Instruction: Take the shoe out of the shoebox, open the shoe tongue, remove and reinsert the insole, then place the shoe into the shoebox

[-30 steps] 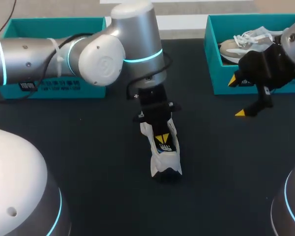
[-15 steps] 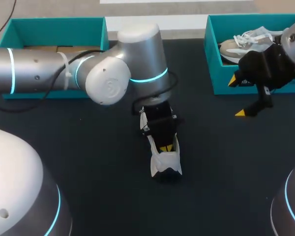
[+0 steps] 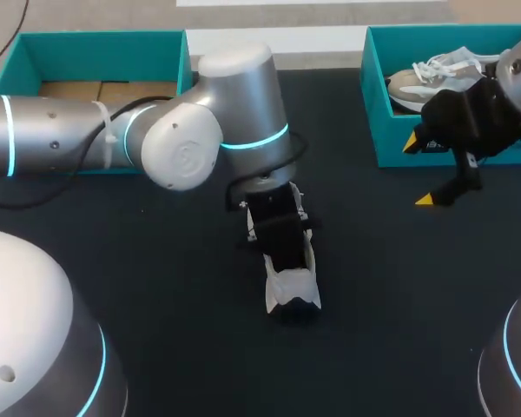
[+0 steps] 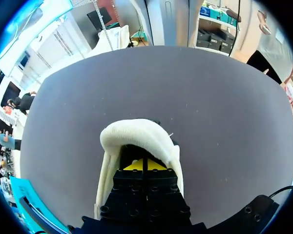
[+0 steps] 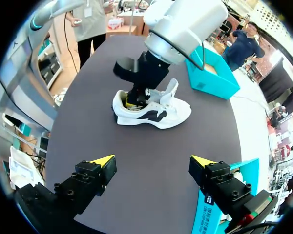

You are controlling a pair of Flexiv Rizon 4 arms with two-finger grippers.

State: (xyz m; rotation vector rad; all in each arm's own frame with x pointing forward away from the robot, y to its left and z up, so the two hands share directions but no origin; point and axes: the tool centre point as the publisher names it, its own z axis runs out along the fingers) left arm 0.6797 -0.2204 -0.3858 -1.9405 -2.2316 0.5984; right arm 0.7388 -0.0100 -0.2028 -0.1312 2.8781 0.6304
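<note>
Fingertips of the left end effector [image 4: 145,165] sit pressed together, yellow on yellow, down inside the white fabric sneaker with dark side markings [image 4: 136,134]. No gap shows between them. Whether a thin insole is pinched there I cannot tell.

Change over the last second: this end effector [image 3: 282,248] has sunk deeper into the shoe opening. Its yellow tips and the printed insole showed from above then and are now covered by the black finger body. The sneaker [image 3: 291,282] has kept its spot mid-table, outside both boxes. Judgement: insole step in hand, either seating it or going in for it.

Right end effector [image 5: 151,161] is spread wide, empty, unmoved, hovering just beside the right-hand teal cardboard shoebox [image 3: 378,130], which holds a second beige sneaker with white laces [image 3: 421,78]. Left-hand teal shoebox [image 3: 95,56] stands well apart on the dark table [image 3: 182,347].

Only the wrist views show the tips. Only the right wrist view shows the sneaker [image 5: 154,109] side-on: upright on its sole, tongue lifted clear.
</note>
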